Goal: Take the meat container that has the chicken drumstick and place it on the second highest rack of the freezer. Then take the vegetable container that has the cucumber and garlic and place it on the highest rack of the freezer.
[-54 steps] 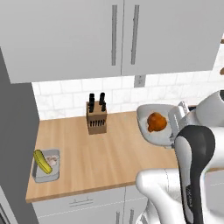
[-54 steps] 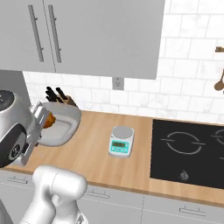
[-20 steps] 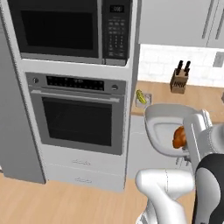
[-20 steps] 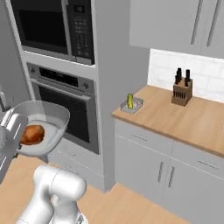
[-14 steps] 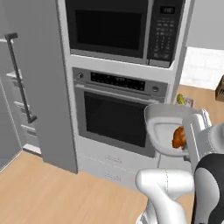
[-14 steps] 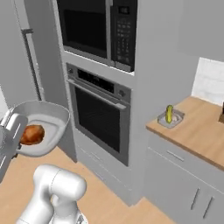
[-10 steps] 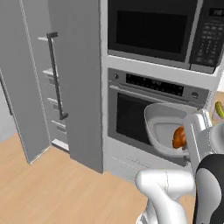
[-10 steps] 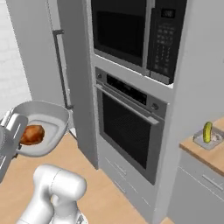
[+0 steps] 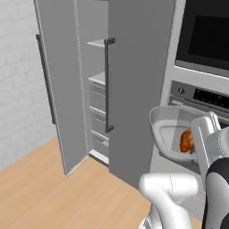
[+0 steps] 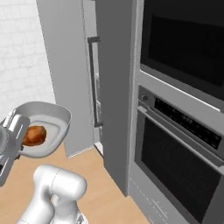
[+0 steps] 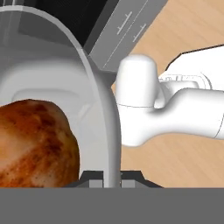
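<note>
— Since the meat container is carried in the air now, where exactly is it held?

— At its wide rim, on the side nearest the arm. The gripper has its jaws closed narrow on that rim, as the hand view shows, and the dish hangs in front of the oven, to the right of the freezer as the left base view gives it. It is well apart from the white shelves inside.

— And the chicken drumstick?

— It lies loose in the white inside of the dish, on the side close to the gripper. I judge that it can slide or roll, because it is glossy and much smaller than the dish.

— How will the dish handle?

— It looks stiff and light, so it should not bend. But a grip on one edge only gives a long lever; if the hand tilts, the far side drops and the drumstick may go out. Better to keep it level.

— What stands around it?

— The freezer door is open, with its long dark handle, and wooden floor lies below.
</note>
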